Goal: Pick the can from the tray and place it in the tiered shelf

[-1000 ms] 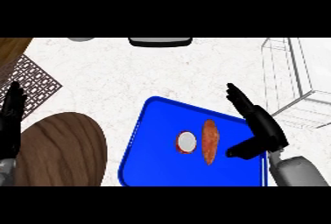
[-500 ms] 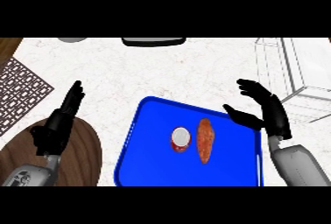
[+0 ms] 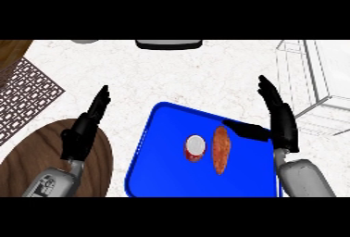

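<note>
Presently, on my feed: blue tray [image 3: 164, 180] at lower centre of the white tabletop [image 3: 171, 74]. Can [image 3: 195, 147] lies on the tray, its pale end facing up, touching or just beside an orange-brown sweet potato [image 3: 221, 149] to its right. Right hand [image 3: 279, 115], fingers straight, released, at the tray's right edge; can lies lower left of it. Left hand [image 3: 85, 127], likewise released, farther off. Tiered shelf [image 3: 311, 78] upper right. I judge the right hand nearer.

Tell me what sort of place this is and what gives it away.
Most likely a kitchen counter. The pale speckled countertop looks like stone, a blue tray holds a can beside what looks like a sweet potato, and a white wire tiered shelf stands at the right.
</note>
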Controlling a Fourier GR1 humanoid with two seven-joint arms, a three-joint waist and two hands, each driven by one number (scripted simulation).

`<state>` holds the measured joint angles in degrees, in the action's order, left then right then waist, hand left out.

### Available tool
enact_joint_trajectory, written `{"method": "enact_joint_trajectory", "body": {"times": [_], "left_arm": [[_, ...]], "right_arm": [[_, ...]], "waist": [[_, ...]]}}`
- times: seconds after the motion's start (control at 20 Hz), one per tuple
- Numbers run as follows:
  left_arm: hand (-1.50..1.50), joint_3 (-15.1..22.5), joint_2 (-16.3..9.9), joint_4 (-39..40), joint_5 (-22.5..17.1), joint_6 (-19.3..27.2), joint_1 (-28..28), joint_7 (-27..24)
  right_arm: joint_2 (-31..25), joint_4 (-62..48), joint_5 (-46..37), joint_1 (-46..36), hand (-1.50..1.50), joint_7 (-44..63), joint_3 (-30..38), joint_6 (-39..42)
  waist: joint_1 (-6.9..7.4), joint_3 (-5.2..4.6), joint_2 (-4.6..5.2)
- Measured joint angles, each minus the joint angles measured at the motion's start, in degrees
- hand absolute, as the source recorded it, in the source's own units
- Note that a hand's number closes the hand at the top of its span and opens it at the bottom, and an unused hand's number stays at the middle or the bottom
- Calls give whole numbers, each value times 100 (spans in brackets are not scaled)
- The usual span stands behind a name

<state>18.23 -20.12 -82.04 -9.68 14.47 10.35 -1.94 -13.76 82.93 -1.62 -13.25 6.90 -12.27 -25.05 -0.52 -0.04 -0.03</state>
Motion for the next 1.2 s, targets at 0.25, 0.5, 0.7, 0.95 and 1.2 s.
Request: {"method": "enact_joint_trajectory", "body": {"times": [0.25,0.5,0.7,0.95,1.2], "left_arm": [[0,19,127,49,92,12,75,70],[0,-47,189,70,141,-16,222,225],[0,-81,202,111,172,-73,297,256],[0,-52,244,84,243,-90,256,242],[0,-135,263,83,266,-160,242,257]], "right_arm": [[-484,507,-258,-416,-150,1210,-462,729],[-737,1121,-527,-950,-150,2702,-884,1334],[-958,1298,-483,-1570,-150,3778,-1136,2136],[-1027,1375,-349,-2309,-150,4954,-1587,3100],[-802,1318,-333,-2802,-150,5472,-1864,3457]], "waist": [[27,-3,-11],[37,-5,-17],[64,-9,-13],[104,-10,-18],[93,-6,-15]]}}
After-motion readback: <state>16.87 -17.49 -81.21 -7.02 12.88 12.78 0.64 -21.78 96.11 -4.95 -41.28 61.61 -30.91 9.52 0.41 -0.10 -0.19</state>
